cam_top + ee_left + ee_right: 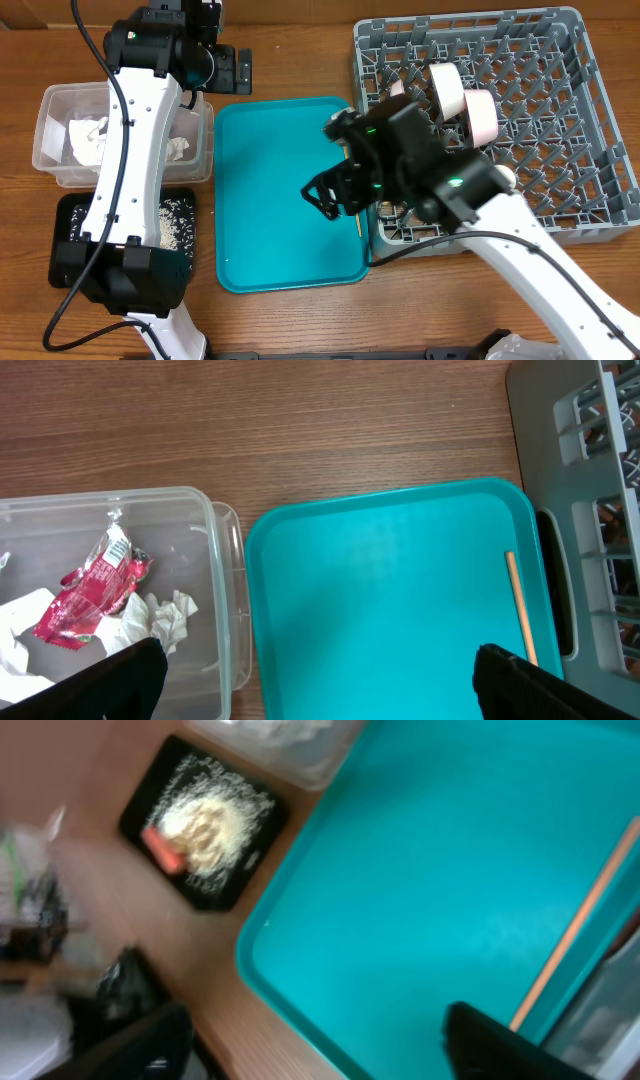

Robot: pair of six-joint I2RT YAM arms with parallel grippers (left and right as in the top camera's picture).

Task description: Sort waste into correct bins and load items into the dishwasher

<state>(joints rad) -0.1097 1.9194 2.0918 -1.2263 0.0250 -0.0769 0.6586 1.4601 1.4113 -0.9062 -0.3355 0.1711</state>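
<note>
A thin tan chopstick (360,226) lies along the right edge of the teal tray (270,190); it also shows in the left wrist view (520,605) and the right wrist view (575,935). My right gripper (328,198) (320,1045) is open and empty over the tray, just left of the chopstick. My left gripper (235,68) is open and empty above the tray's far left corner (320,685). The clear tub (52,140) holds white napkins (165,615) and a red wrapper (95,585). The black tray (140,800) holds rice (205,825) and a carrot (160,848). The grey dish rack (560,180) holds a pink plate (483,115) and a white bowl (447,85).
The teal tray lies between the two bins on the left and the dish rack on the right, its right edge close against the rack. The black tray (70,215) sits in front of the clear tub. My left arm reaches over both bins.
</note>
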